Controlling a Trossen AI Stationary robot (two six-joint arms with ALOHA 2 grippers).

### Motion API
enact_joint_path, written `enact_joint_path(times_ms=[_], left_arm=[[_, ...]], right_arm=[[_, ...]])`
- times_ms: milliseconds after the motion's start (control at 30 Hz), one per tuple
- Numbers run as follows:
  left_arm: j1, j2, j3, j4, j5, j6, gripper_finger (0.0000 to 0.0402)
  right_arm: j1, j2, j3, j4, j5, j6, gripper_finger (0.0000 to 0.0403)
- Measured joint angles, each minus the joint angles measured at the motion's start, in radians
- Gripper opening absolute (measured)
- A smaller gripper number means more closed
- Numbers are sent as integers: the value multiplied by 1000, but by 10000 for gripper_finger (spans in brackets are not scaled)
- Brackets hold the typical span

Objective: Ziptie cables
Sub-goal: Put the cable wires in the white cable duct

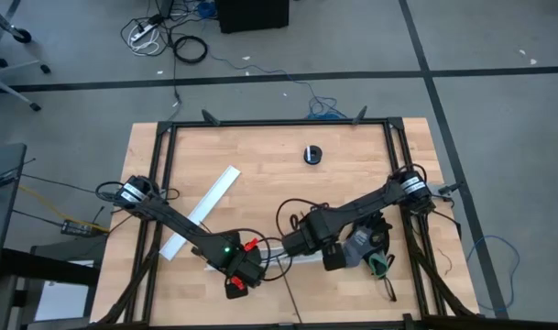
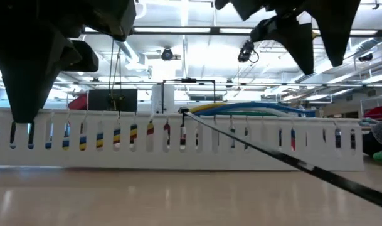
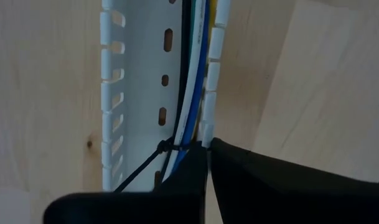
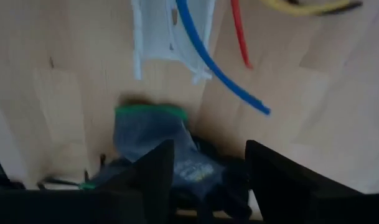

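The cables (image 3: 190, 93), white, blue, yellow and black, lie along the inside of a white slotted channel (image 3: 136, 81). A thin black ziptie (image 3: 166, 147) is looped round them. In the low view its long tail (image 2: 291, 160) slants down to the table. My left gripper (image 3: 208, 163) is shut and points down, its tips at the channel's side wall just beside the loop. My right gripper (image 4: 208, 163) hangs open above the table beyond the channel's end (image 4: 158, 37), nothing between its fingers. Loose blue (image 4: 208, 59) and red (image 4: 240, 37) wire ends stick out past that end. My left gripper's shut fingertips (image 3: 198, 155) come from above, pointing down, at the channel's slotted side wall (image 3: 209, 118) beside the tied cables. They hide the spot below them. I cannot tell whether they touch the wall, the cables or neither.
A grey glove with a green cuff (image 4: 150, 127) lies on the table under my right gripper. A separate white strip (image 1: 205, 209) lies slanted at the table's left. A small black round object (image 1: 313, 154) sits near the far edge. A black frame (image 1: 279, 122) borders the wooden table.
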Motion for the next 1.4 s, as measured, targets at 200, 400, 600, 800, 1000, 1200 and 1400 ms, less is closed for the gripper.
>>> enact_joint_path(times_ms=[200,400,600,800,1000,1200,1400], left_arm=[[-14,-3,-31,8,19,-48,0],[-47,-6,-76,41,45,-115,0],[-64,-2,-77,37,22,-148,0],[-64,-19,-77,21,71,-165,0],[-49,-41,-72,-9,101,-148,0],[-43,-43,-53,-56,95,-121,0],[-43,-43,-53,-57,95,-96,0]], right_arm=[[-42,-40,-42,92,28,-126,157],[-115,-118,-213,343,38,-335,141],[-204,-226,-454,752,-2,-529,142],[-245,-357,-516,723,53,-553,142],[-317,-520,-517,707,-168,-533,142],[-399,-551,-586,1054,-526,-563,141],[-472,-395,-629,1189,-625,-546,142]])
